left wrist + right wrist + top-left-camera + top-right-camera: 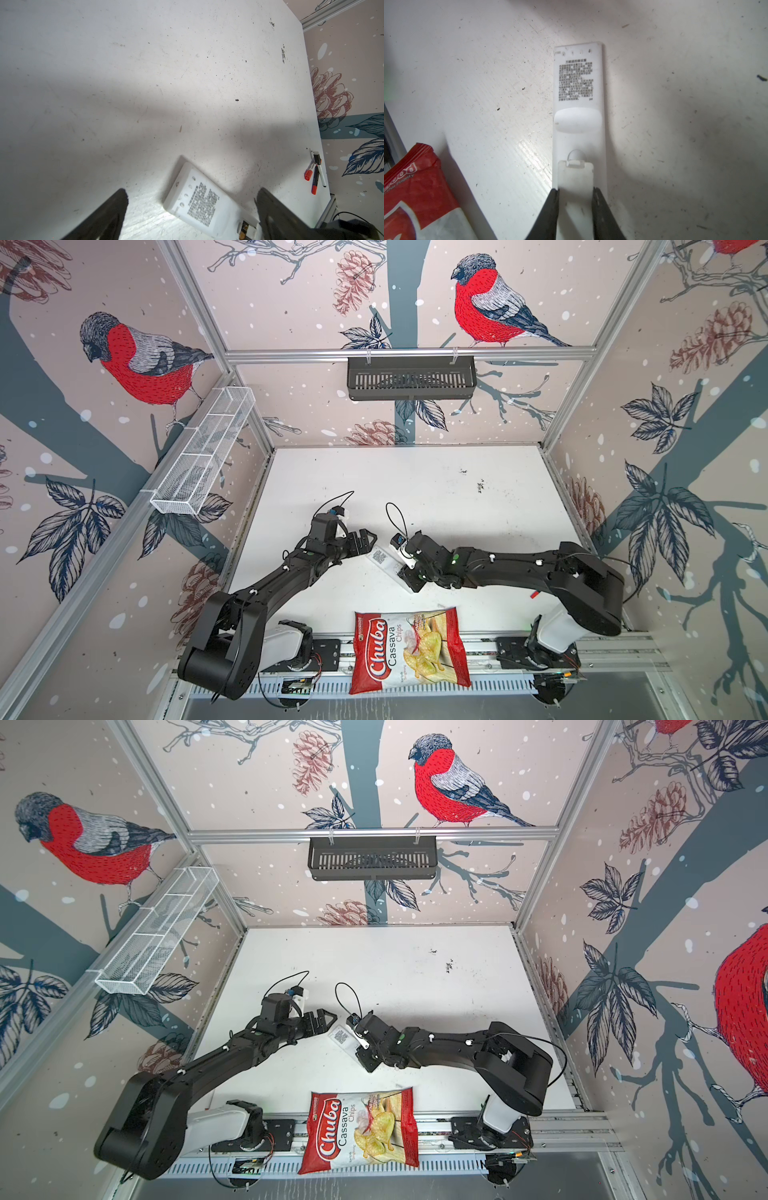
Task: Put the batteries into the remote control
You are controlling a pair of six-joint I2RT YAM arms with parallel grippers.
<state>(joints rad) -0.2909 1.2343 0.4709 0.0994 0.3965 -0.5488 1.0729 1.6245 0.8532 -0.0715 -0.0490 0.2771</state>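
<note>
Two grippers work the remote control, which lies back-up on the table. Right gripper pinches the battery cover narrowly over the remote's compartment end, presumably for refitting. Left gripper gapes wide and empty at the remote's printed end, likely to steady it.

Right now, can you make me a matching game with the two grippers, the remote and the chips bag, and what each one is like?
Things:
1. left gripper
2. right gripper
3. remote control
4. chips bag

States:
a. red and white, lying at the front edge of the table
b. jaws wide apart, holding nothing
c. jaws closed on a white cover
d. lying back up, small print showing

Pairs: 1-b, 2-c, 3-d, 4-a.
</note>
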